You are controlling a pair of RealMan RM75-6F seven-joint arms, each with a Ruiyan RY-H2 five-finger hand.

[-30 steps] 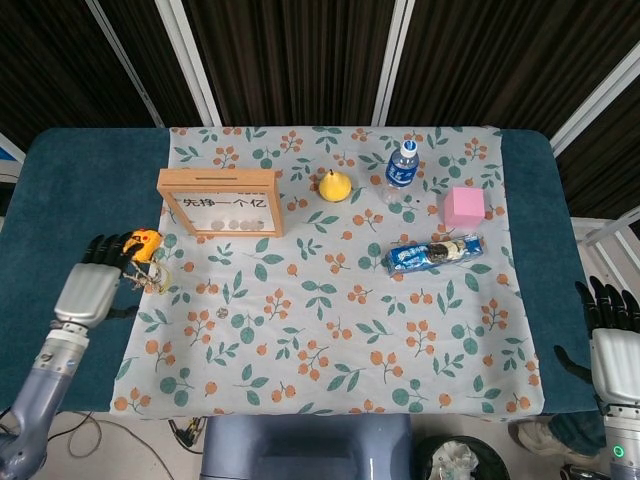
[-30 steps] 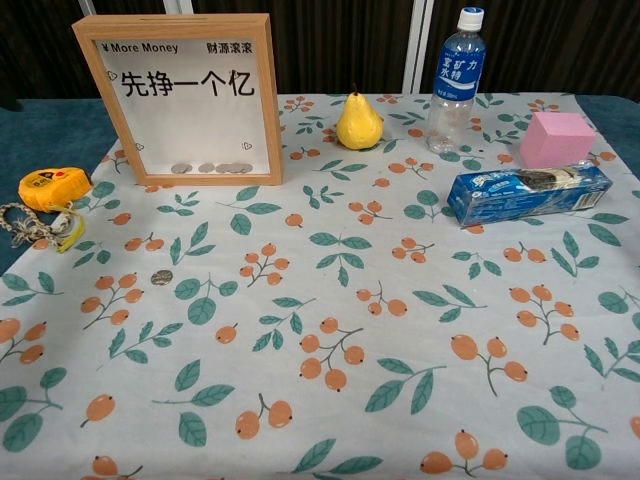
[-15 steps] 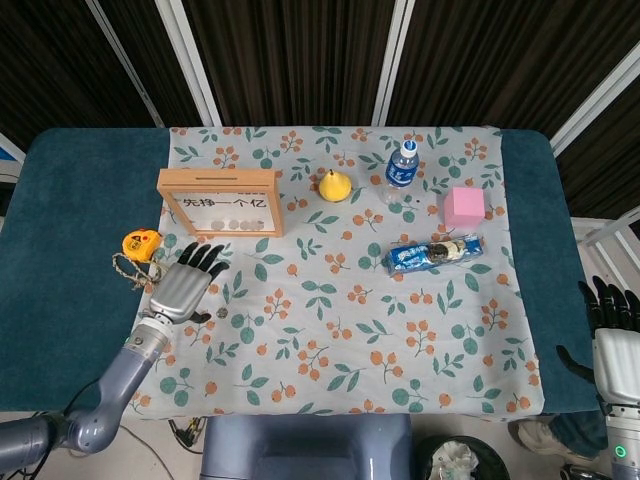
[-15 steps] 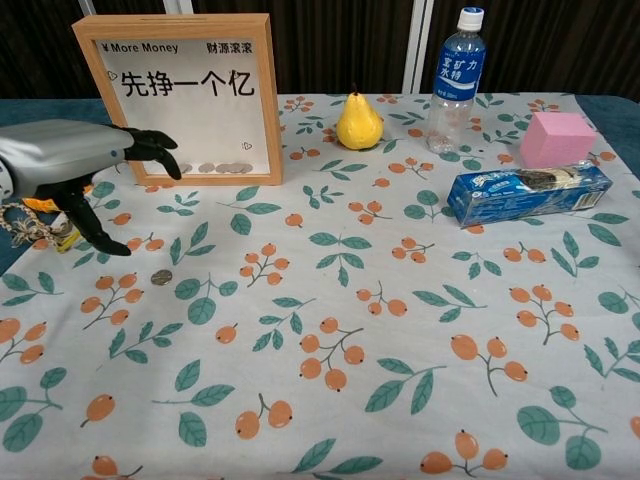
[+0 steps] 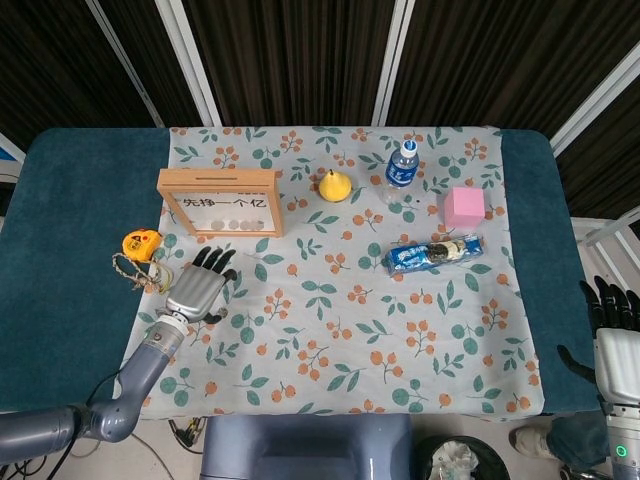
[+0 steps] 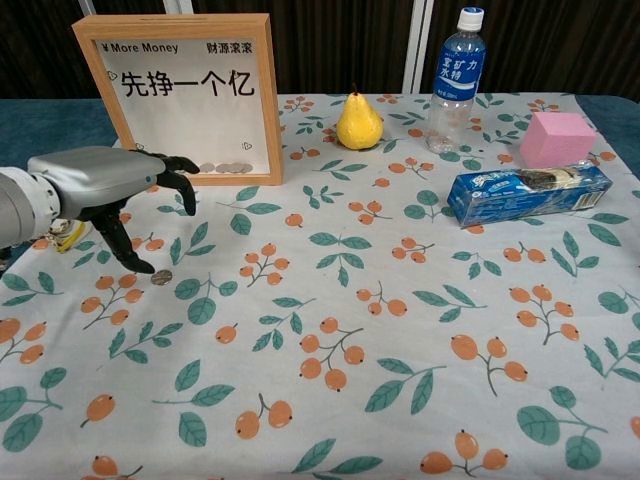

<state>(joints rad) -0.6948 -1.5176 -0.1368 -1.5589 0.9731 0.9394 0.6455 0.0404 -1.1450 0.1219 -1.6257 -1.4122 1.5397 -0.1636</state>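
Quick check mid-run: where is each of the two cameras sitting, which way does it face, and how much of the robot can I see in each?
Head view: high above the near table edge, looking steeply down on the whole floral cloth; shows the left robot hand with its forearm, and the right robot hand off the table's right edge.
Chest view: low at the near edge, looking forward across the cloth toward the wooden frame; only the left robot hand shows.
Shared: the left robot hand over the coin, frame, pear, bottle, pink block, cookie pack.
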